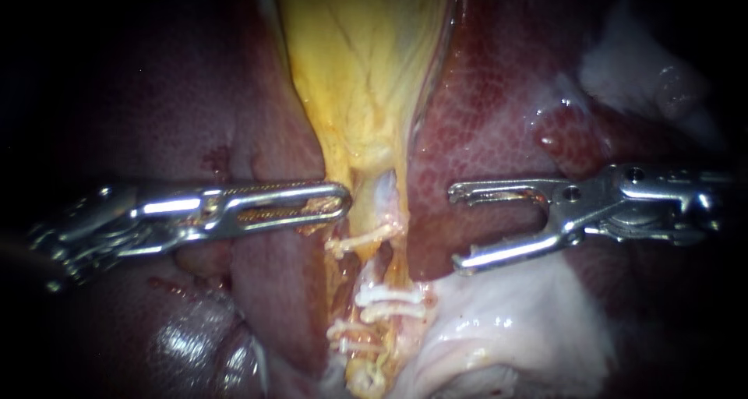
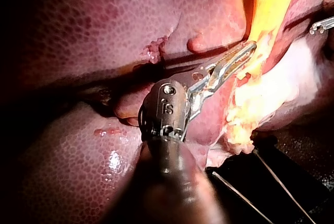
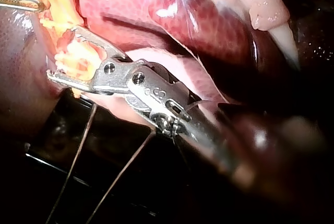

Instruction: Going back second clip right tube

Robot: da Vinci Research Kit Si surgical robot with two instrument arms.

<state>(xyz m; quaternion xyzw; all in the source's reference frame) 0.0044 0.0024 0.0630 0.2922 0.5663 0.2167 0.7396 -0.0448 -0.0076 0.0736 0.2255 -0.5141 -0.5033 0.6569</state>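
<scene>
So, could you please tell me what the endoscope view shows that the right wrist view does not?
Only the endoscope view shows the white clips stacked below the gallbladder. Only the right wrist view shows two thin dark strands running under my right instrument. Both views show that instrument's jaws open and empty, the liver, and the tip of my left instrument.
</scene>
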